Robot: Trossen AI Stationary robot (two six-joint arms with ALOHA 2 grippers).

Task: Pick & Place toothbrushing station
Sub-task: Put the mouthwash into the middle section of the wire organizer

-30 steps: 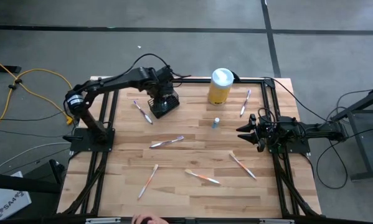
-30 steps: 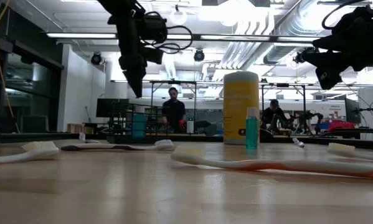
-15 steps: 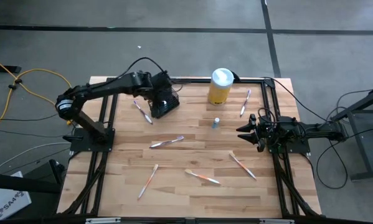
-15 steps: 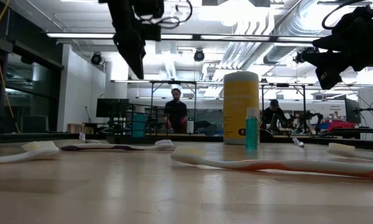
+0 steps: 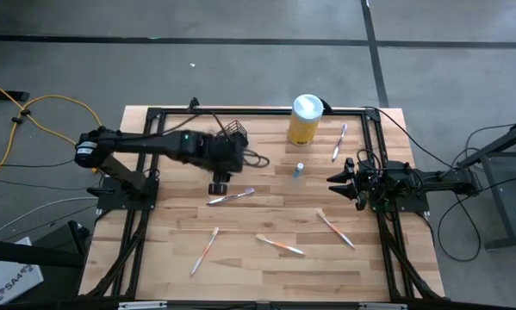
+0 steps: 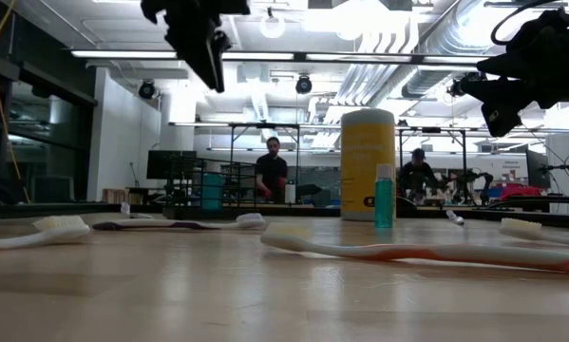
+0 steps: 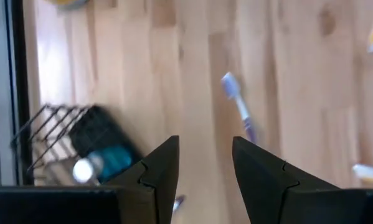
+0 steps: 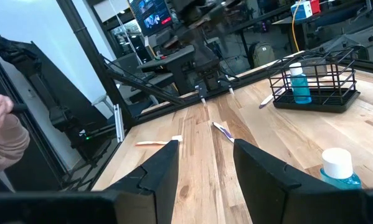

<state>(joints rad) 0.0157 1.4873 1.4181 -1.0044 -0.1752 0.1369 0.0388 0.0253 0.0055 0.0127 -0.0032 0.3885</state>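
Note:
The toothbrushing station, a small black wire holder (image 5: 233, 133), stands on its base near the table's far edge with a blue bottle (image 7: 105, 163) inside it. It also shows in the left wrist view (image 7: 61, 134) and the right wrist view (image 8: 314, 81). My left gripper (image 5: 219, 184) is open and empty. It hangs high above the table on the near side of the holder, and it also shows in the left wrist view (image 7: 205, 168) and the low view (image 6: 208, 66). My right gripper (image 5: 337, 182) waits at the table's right, open and empty (image 8: 205, 168).
A yellow canister (image 5: 305, 119) with a white lid stands at the far edge. A small blue bottle (image 5: 299, 170) stands right of centre. Several toothbrushes lie scattered, including one at mid-table (image 5: 230, 196), one toward the near edge (image 5: 279, 245) and one at the right (image 5: 339, 142). A person's hand (image 8: 2, 127) shows beyond the table.
My left gripper has risen and swung from over the wire holder toward the table's near edge, with the arm stretching out high above the table. The holder has stayed where it was.

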